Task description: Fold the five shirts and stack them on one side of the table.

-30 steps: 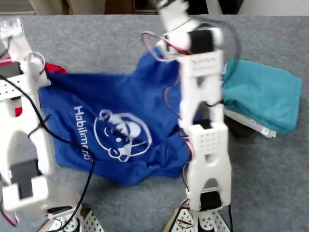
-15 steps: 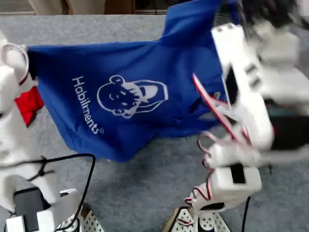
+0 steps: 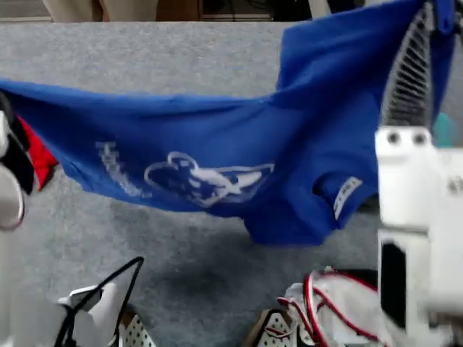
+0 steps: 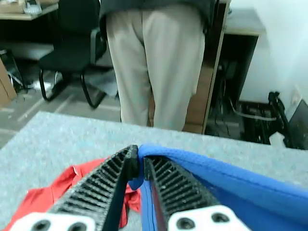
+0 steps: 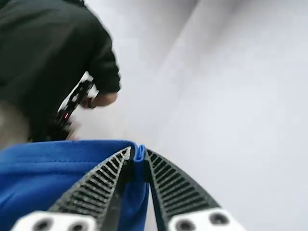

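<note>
A blue shirt (image 3: pixel 210 144) with a white face print hangs stretched above the grey table, held up at both ends. My left gripper (image 4: pixel 139 166) is shut on one edge of the blue shirt (image 4: pixel 231 183), at the left of the high view. My right gripper (image 5: pixel 137 159) is shut on the other edge of the blue shirt (image 5: pixel 53 178), raised high at the top right of the high view (image 3: pixel 434 18). A red shirt (image 3: pixel 36 155) lies crumpled on the table at the left, also seen under the left gripper (image 4: pixel 72 187). A sliver of a teal shirt (image 3: pixel 441 130) shows at the right.
The right arm's white body (image 3: pixel 419 238) stands large at the front right. Both arm bases and their cables (image 3: pixel 108 303) sit at the table's front edge. The grey table (image 3: pixel 181 50) runs bare toward the back.
Both arms have lifted the blue shirt off the table and pulled it wide. The right arm swung up and to the right, and now hides most of the teal shirt.
</note>
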Action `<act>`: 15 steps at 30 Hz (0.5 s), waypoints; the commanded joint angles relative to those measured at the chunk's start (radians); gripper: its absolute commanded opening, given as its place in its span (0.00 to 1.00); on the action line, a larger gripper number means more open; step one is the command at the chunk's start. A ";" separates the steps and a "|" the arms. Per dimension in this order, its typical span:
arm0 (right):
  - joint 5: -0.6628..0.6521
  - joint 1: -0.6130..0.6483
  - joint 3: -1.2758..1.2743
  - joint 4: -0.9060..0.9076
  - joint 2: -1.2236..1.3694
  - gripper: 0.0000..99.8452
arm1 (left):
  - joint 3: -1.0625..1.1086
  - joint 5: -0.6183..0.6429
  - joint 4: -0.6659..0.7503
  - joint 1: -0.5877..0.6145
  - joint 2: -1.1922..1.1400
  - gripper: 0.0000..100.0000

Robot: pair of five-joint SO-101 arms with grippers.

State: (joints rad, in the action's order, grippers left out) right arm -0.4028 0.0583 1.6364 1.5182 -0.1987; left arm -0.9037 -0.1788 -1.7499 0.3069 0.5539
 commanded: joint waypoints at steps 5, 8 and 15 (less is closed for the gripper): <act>-0.011 -0.025 0.007 -0.189 -0.070 0.00 | 0.020 -0.002 -0.011 0.017 0.140 0.02; -0.015 -0.025 0.007 -0.245 -0.071 0.00 | 0.164 -0.037 -0.011 0.101 0.200 0.02; -0.066 -0.021 0.007 -0.256 -0.070 0.00 | 0.540 -0.091 -0.011 0.175 0.406 0.02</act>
State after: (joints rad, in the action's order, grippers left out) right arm -0.4580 0.0583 1.6502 1.2881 -0.2677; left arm -0.4833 -0.2524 -1.7499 0.4634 0.8853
